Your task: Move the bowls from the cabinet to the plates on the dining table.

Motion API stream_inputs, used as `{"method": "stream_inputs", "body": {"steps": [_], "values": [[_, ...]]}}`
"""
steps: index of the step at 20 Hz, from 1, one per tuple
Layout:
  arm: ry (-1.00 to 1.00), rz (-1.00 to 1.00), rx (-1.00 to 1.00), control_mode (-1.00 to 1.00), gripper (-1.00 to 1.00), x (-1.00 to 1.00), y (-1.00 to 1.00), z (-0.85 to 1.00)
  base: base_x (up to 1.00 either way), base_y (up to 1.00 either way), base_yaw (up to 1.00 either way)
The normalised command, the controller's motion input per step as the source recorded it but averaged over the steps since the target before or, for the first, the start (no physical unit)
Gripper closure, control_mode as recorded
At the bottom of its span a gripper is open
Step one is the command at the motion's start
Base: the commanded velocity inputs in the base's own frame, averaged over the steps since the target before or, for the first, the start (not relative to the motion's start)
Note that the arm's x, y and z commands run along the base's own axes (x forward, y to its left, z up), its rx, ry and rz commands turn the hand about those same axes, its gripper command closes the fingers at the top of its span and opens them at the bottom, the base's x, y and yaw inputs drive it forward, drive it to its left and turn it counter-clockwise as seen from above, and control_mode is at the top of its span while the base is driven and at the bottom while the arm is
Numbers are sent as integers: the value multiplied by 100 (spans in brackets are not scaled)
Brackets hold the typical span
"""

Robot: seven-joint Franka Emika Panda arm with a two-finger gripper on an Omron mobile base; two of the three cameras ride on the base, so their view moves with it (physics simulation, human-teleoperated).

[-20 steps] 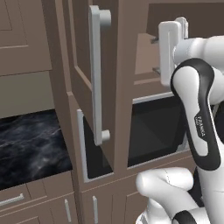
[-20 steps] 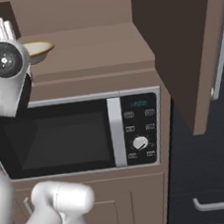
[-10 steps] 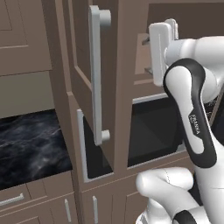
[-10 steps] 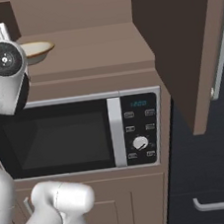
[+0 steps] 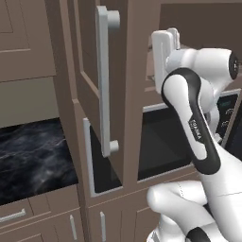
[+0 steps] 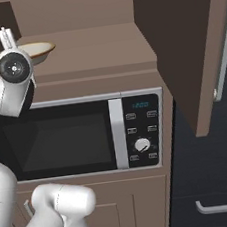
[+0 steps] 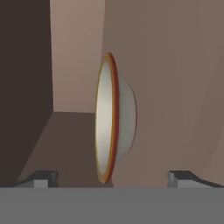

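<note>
light: even, soft, rendered | shadows: cabinet (image 6: 88,53) interior dim | glare: none | blur: none

A glossy white arm (image 5: 208,165) with rounded segments, black joint bands and small white lettering.

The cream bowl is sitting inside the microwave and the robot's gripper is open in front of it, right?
Not quite. The cream bowl is not inside the microwave; it sits on the cabinet shelf above it, as the right base view shows. The rest holds: in the hand view the gripper is open, with the bowl ahead between its fingertips.
</note>
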Motion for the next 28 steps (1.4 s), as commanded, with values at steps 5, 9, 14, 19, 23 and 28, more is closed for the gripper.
{"method": "stream_inputs", "body": {"steps": [5,9,14,19,23,28], "values": [[4,0,0,-100,-100,45,8,-3,0,0,0],[10,1,0,-100,-100,46,4,0,0,0,0],[8,2,0,-100,-100,37,4,-6,0,0,0],[0,2,0,-100,-100,28,14,-19,0,0,0],[0,0,0,-100,-100,41,24,-15,0,0,0],[0,0,0,-100,-100,51,22,-3,0,0,0]]}}
